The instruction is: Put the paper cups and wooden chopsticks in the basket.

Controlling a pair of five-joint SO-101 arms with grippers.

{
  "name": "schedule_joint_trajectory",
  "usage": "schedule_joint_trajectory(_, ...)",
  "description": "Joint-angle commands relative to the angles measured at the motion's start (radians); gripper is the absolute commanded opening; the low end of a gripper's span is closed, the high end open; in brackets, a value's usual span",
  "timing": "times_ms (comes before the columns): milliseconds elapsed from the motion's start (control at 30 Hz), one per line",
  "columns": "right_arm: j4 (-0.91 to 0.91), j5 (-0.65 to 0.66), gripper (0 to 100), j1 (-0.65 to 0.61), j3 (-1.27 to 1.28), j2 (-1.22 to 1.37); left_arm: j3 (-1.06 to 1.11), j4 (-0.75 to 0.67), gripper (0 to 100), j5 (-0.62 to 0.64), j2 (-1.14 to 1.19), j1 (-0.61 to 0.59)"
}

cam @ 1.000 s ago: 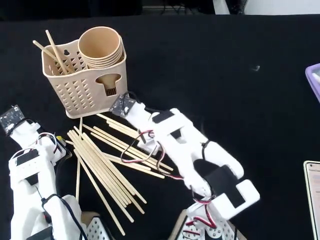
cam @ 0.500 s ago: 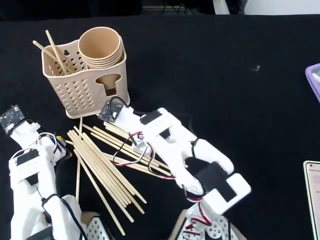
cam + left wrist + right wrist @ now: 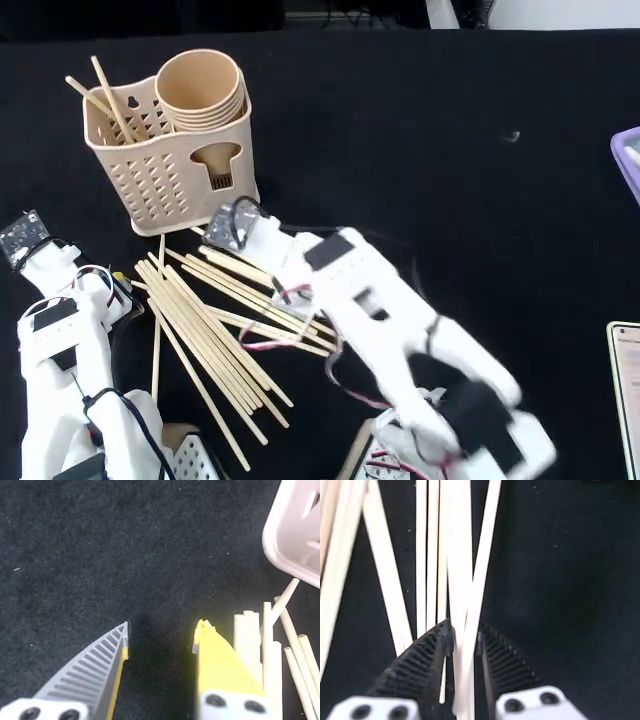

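Right tool (image 3: 462, 636): jaws narrow, pinched on a few of the wooden chopsticks (image 3: 210, 325) fanned on the black table (image 3: 450, 200) just in front of the basket (image 3: 150, 185). The sticks overlap, so the count in the grip cannot be told. In the high view its tips are hidden under its own wrist. Left tool (image 3: 161, 632): jaws wide apart over bare table, just beside the stick ends. Stacked paper cups (image 3: 203, 90) stand in one basket compartment, two leaning chopsticks (image 3: 108, 100) in the other.
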Motion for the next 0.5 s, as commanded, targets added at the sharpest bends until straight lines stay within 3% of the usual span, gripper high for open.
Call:
schedule_joint_trajectory(0, 0.006, 0.006, 1.0, 0.025, 0.045, -0.220, -0.001, -0.014, 22, -0.003, -0.015, 0.002)
schedule_joint_trajectory(300, 0.206, -0.129, 1.0, -0.095, -0.151, -0.599, -0.001, -0.014, 22, -0.003, -0.015, 0.002)
schedule_joint_trajectory(467, 0.117, -0.146, 1.0, -0.141, -0.236, -0.717, -0.001, -0.014, 22, -0.003, -0.015, 0.002)
